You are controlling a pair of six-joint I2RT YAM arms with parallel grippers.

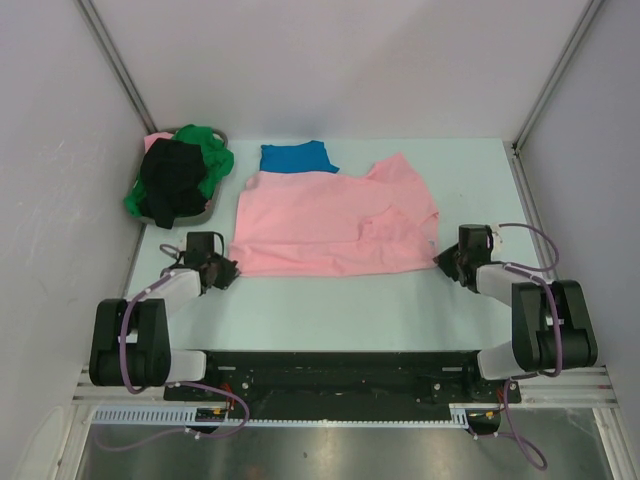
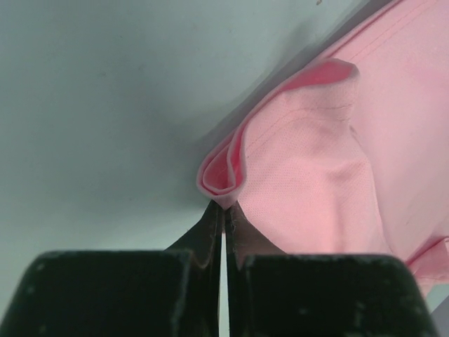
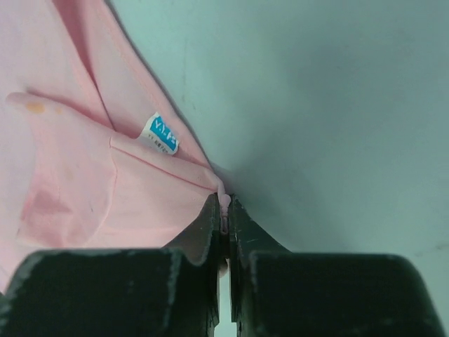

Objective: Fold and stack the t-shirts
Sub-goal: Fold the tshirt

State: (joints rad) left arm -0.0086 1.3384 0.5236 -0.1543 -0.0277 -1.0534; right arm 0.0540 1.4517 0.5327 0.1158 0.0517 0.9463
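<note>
Watch out: each claw has only a tiny bit of the pink shirt, so the cloth may slip out when you lift or pull. Your left claw is squeezed almost flat. Only the tip of a small fold at the near left corner sits between its fingers, and a quick tug would likely pull it free. Your right claw is squeezed tight too. It pinches a thin strip of pink edge, close to the little blue label. If one claw moves faster or higher than the other, I think the shirt will go crooked and the fold will come out messy. The right side of the shirt is bunched and wrinkled, so that lump may get folded in. If you swing the near edge too far back, it could land on the blue shirt, which lies folded just behind the pink one, at its far edge. The pink shirt lies spread on the table between the two claws, reaching away from them toward the far side. The green shirt and the black shirt are heaped in the basket at the far left, apart from both claws.
</note>
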